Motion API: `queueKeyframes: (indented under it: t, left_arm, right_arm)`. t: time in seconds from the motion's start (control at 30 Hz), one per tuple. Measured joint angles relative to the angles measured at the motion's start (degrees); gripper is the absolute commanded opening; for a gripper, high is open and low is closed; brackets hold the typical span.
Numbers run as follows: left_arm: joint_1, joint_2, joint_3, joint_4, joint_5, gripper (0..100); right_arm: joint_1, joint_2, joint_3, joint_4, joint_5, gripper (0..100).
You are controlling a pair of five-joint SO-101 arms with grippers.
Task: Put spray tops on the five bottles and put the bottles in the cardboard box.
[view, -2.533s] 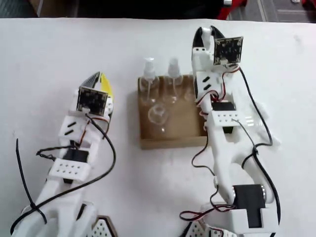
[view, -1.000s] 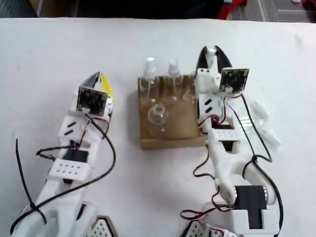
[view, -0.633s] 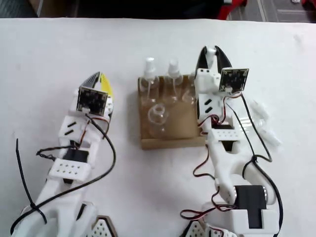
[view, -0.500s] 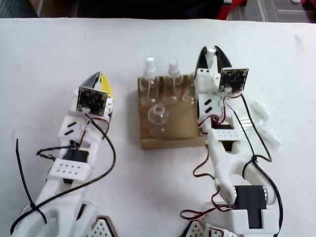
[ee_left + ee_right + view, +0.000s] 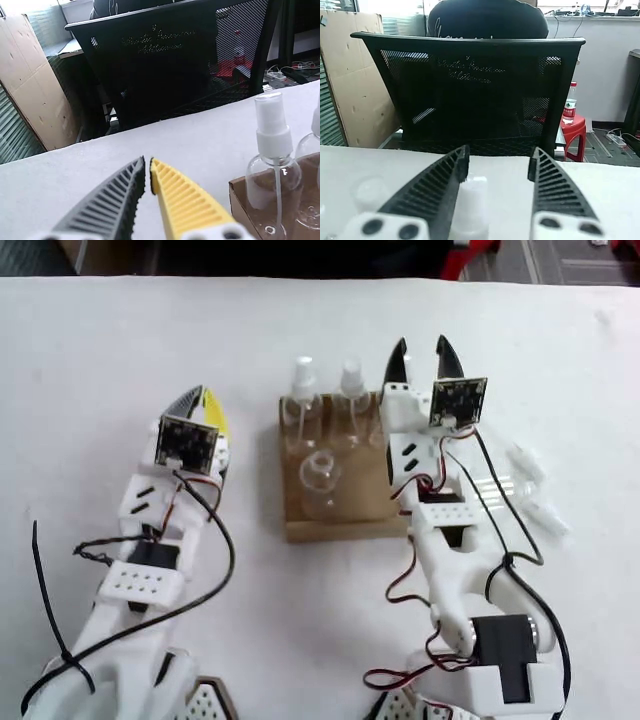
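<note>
The right gripper (image 5: 421,355) hangs open over the far right corner of the cardboard box (image 5: 345,530), its two black fingers spread and holding nothing. In the right wrist view, the gripper (image 5: 497,165) has a white spray top (image 5: 471,200) standing between the fingers, close against one and apart from the other. In the high view, part of a clear bottle (image 5: 384,430) shows just left of the arm's wrist, inside that corner of the box.

To its left along the far wall of the box, two more clear bottles stand upright with white spray tops on, one in the middle (image 5: 351,398) and one in the far left corner (image 5: 303,400). Nearer, in the left part of the box, stands a bottle without a top (image 5: 320,472), its mouth open upward.

On the white table (image 5: 150,330) to the right of the right arm lie loose spray tops (image 5: 530,480), well apart from the box.

The left gripper (image 5: 200,400) rests on the table left of the box, its grey and yellow fingers closed together on nothing. The left wrist view shows the gripper (image 5: 147,170) pointing past the capped corner bottle (image 5: 272,170).
</note>
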Motion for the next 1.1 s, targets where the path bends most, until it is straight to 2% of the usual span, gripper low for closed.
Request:
queueKeyframes:
  t: [0.17, 0.3, 0.4, 0.57, 0.67, 0.9, 1.1]
  left_arm:
    - [0.0, 0.0, 0.0, 0.0, 0.0, 2]
    - [0.0, 0.0, 0.0, 0.0, 0.0, 2]
    - [0.0, 0.0, 0.0, -0.09, 0.0, 2]
    - [0.0, 0.0, 0.0, -0.18, 0.0, 2]
    - [0.0, 0.0, 0.0, -0.18, 0.0, 2]
    - [0.0, 0.0, 0.0, -0.18, 0.0, 2]
    - [0.0, 0.0, 0.0, -0.18, 0.0, 2]
  right_arm:
    - [-0.09, -1.76, 0.0, 0.0, 0.0, 16.6]
    - [0.18, -10.29, 0.97, 0.0, -0.18, 16.7]
    - [1.93, -18.64, 1.76, 2.55, -4.4, 16.8]
    - [7.12, -30.42, 1.76, 14.68, -16.18, 16.9]
    - [10.99, -34.29, 1.76, 22.68, -20.75, 16.6]
    - [21.36, -35.96, 1.76, 38.42, -21.89, 16.6]
    - [23.91, -35.96, 1.76, 60.48, -22.33, 16.6]
